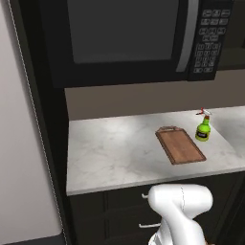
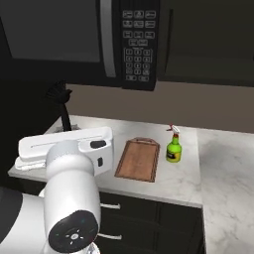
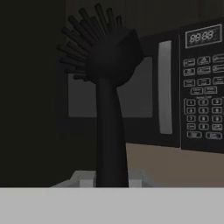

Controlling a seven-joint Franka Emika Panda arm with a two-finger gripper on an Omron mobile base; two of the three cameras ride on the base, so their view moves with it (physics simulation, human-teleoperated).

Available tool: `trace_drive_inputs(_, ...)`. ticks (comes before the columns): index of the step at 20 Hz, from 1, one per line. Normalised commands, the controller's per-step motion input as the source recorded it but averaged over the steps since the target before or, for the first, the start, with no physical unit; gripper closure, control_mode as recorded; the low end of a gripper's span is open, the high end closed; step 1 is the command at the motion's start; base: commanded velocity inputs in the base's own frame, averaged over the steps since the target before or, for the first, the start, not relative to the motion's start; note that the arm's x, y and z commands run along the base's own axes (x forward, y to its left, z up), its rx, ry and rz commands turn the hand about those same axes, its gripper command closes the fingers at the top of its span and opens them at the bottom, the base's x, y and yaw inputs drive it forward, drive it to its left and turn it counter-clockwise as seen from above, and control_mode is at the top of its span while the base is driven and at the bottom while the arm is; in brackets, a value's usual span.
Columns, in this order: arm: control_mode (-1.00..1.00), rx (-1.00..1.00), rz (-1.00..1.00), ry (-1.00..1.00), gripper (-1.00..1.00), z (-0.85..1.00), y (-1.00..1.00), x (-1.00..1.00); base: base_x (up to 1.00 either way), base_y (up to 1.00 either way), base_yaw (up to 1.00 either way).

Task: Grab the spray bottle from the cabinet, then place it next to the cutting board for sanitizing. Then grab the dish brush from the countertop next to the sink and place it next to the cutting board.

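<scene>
My gripper [image 2: 68, 129] is shut on the black dish brush [image 2: 60, 100], held upright with its bristle head on top, in front of the white marble countertop [image 2: 184, 179]. In the hand view the brush handle [image 3: 111, 131] rises from between my fingertips [image 3: 83, 178]. The brown cutting board [image 1: 181, 146] lies on the countertop [image 1: 110, 148], handle toward the wall. The lime-green spray bottle [image 1: 204, 129] stands upright just right of the board [image 2: 139, 158], close to its far corner, also seen from the right base as the bottle [image 2: 173, 149]. The sink is out of view.
A black microwave [image 1: 129, 33] with a keypad [image 2: 136, 44] hangs above the countertop, well beyond the brush head [image 3: 109, 52]. Dark upper cabinets [image 2: 208, 39] continue to its right. Dark drawers with silver handles [image 1: 143, 196] run below the counter edge. A tall dark panel [image 1: 43, 119] bounds the left.
</scene>
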Motion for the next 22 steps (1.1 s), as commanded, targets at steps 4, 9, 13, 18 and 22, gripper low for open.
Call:
trace_drive_inputs(4,1.0,0.0,0.0,0.0,1.0,0.0,0.0,0.0,0.0,-0.32,0.11)
trace_drive_inputs(9,1.0,0.0,0.0,0.0,1.0,0.0,0.0,0.0,0.0,-0.28,0.12)
trace_drive_inputs(13,1.0,0.0,0.0,0.0,1.0,0.0,0.0,0.0,0.0,-0.13,0.16)
trace_drive_inputs(18,-1.0,0.07,0.17,0.0,1.0,-0.25,0.0,0.04,0.0,0.0,0.05)
trace_drive_inputs(22,-1.0,0.06,0.16,0.01,1.0,-0.49,0.0,0.11,0.0,0.0,0.0)
